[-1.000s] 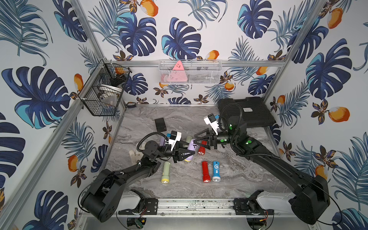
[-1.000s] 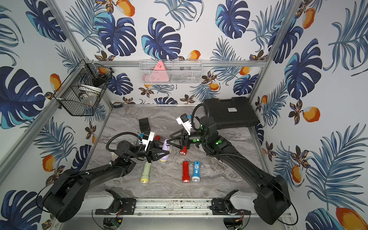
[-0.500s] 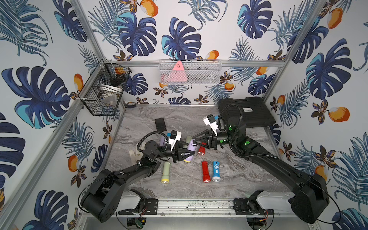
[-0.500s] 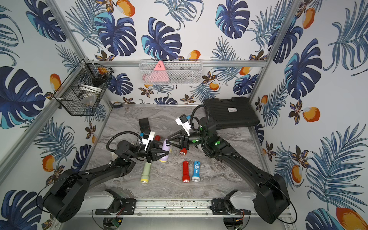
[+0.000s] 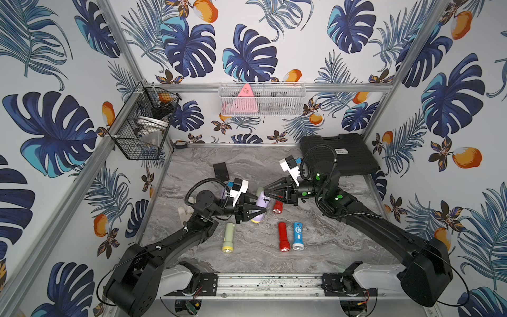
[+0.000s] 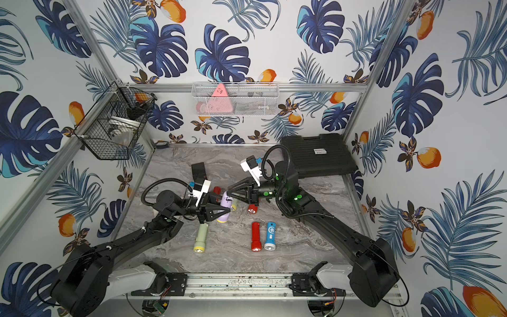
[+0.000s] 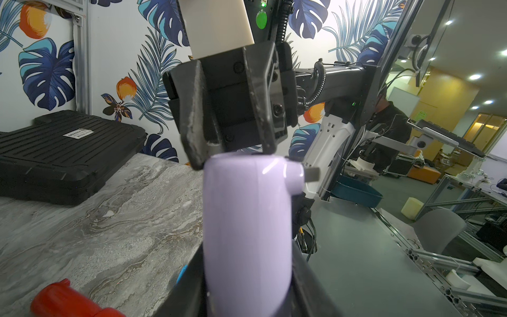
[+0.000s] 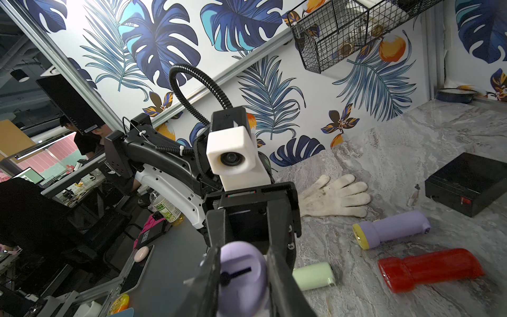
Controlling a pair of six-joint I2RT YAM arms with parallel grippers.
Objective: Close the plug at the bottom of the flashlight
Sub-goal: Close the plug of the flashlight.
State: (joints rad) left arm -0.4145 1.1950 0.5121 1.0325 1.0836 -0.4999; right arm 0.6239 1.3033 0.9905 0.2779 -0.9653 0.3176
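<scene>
A lilac flashlight (image 5: 260, 205) (image 6: 225, 204) is held above the marble table, my left gripper (image 5: 262, 211) (image 7: 247, 288) shut on its body. Its bottom end (image 8: 241, 263) points at my right arm. That end shows a dark slot, and a grey prong of the plug (image 7: 311, 174) sticks out sideways. My right gripper (image 5: 264, 190) (image 8: 242, 280) has come in from the right. Its fingers (image 7: 197, 153) are part open, close to that bottom end.
On the table lie a green flashlight (image 5: 228, 237), a red one (image 5: 284, 236), a blue one (image 5: 297, 236) and a small red one (image 5: 277, 207). A black case (image 5: 340, 153) sits back right, a black box (image 5: 220, 170) behind, a white glove (image 8: 334, 196) left.
My right gripper's jaws have narrowed from wide apart to part open near the flashlight's bottom end. The left gripper and the flashlight have stayed in place.
</scene>
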